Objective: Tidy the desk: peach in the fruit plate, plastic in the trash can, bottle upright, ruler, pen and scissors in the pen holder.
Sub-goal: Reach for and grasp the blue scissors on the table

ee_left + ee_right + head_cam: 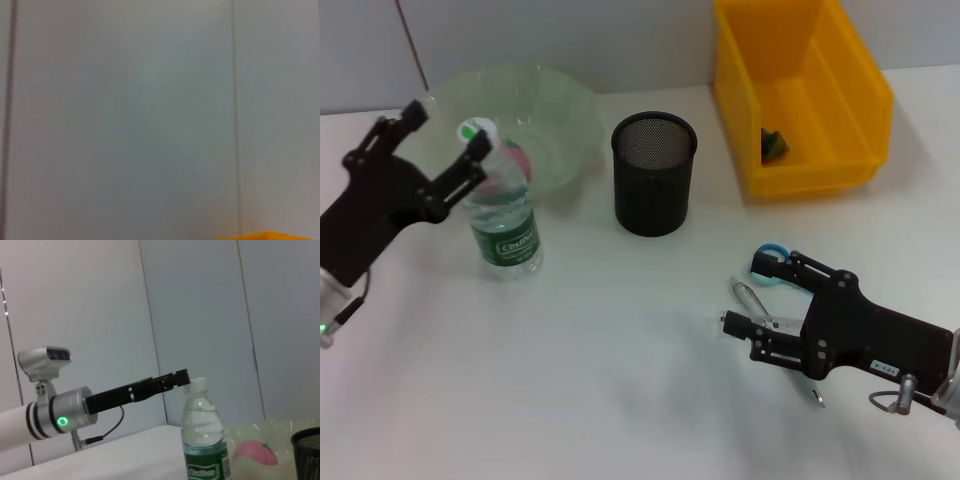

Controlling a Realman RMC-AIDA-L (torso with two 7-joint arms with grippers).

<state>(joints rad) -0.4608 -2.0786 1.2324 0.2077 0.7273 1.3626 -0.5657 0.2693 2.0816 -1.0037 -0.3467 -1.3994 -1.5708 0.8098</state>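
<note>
The clear bottle (506, 215) with a green label stands upright on the white desk, next to the fruit plate (560, 115), a pale green bowl. The pink peach (516, 160) lies in the bowl. My left gripper (448, 128) is open at the bottle's cap (475, 128), its fingers (477, 148) beside it; it also shows in the right wrist view (180, 377) by the bottle (202, 440). My right gripper (744, 292) is open and low over the desk, straddling the silver pen (747, 296) and the blue-handled scissors (770, 252). No ruler is in view.
The black mesh pen holder (654, 172) stands mid-desk. A yellow bin (820, 150) at the back right holds a small green item (775, 143). The left wrist view shows only the wall and a strip of the bin (267, 235).
</note>
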